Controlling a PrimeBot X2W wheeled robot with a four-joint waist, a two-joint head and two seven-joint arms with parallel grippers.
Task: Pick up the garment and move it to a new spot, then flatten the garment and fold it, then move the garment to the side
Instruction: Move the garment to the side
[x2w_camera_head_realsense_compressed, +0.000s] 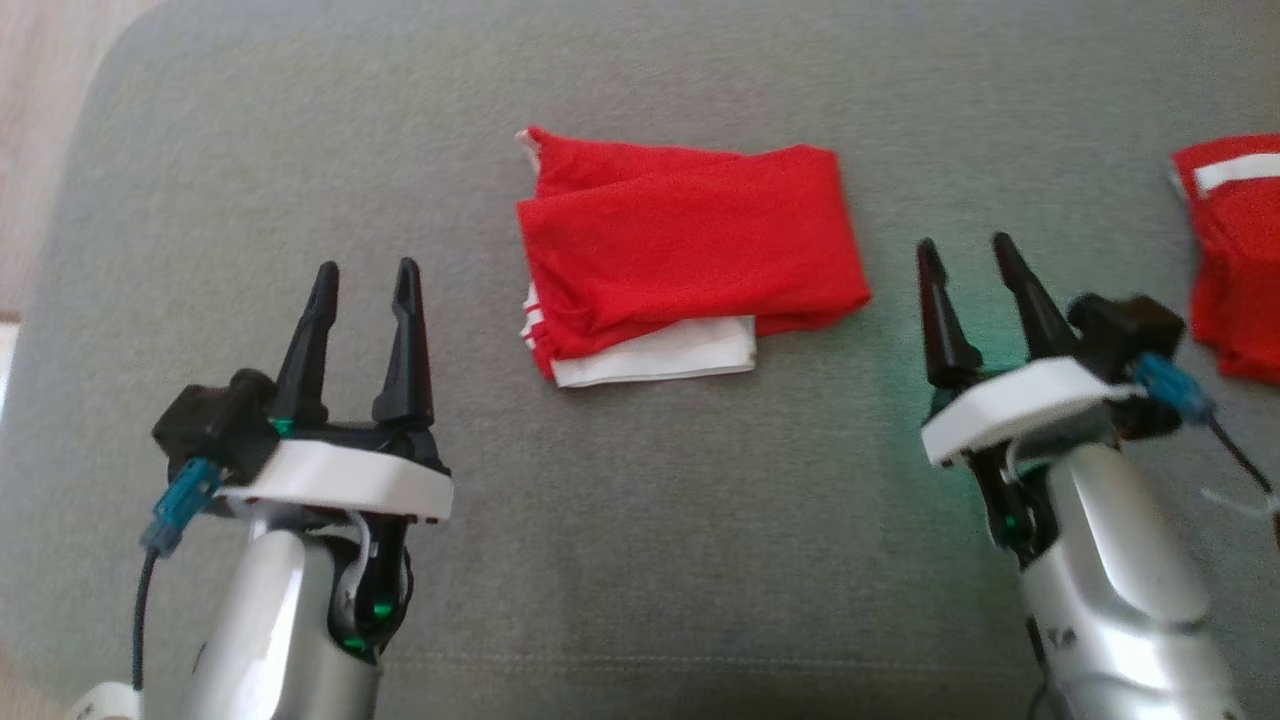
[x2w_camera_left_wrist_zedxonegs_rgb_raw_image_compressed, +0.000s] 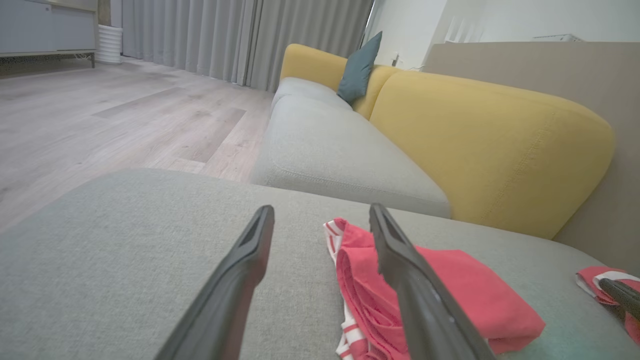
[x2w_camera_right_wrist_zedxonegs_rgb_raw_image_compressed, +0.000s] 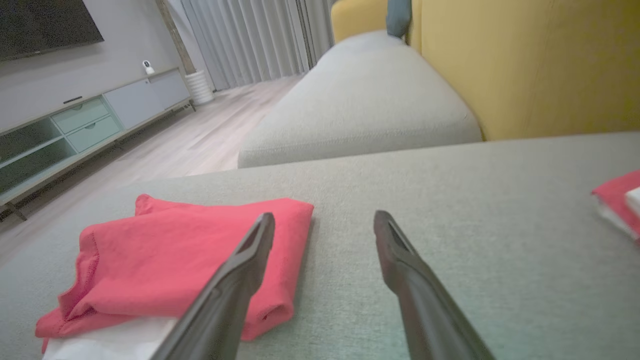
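Garment (x2w_camera_head_realsense_compressed: 690, 250) folded, red over white, middle of grey cushion (x2w_camera_head_realsense_compressed: 640, 560), between grippers. Left gripper (x2w_camera_head_realsense_compressed: 366, 268) and right gripper (x2w_camera_head_realsense_compressed: 965, 243) both spread, empty, clear of cloth. Likely left: shifting aside. Pinch all layers at both ends, lift level, keep fold intact.

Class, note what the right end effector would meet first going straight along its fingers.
Probably only bare grey cushion; the right end effector aims just beside the folded red garment, not at it.

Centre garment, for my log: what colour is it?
The garment is red with white and striped trim; head view shows it best.
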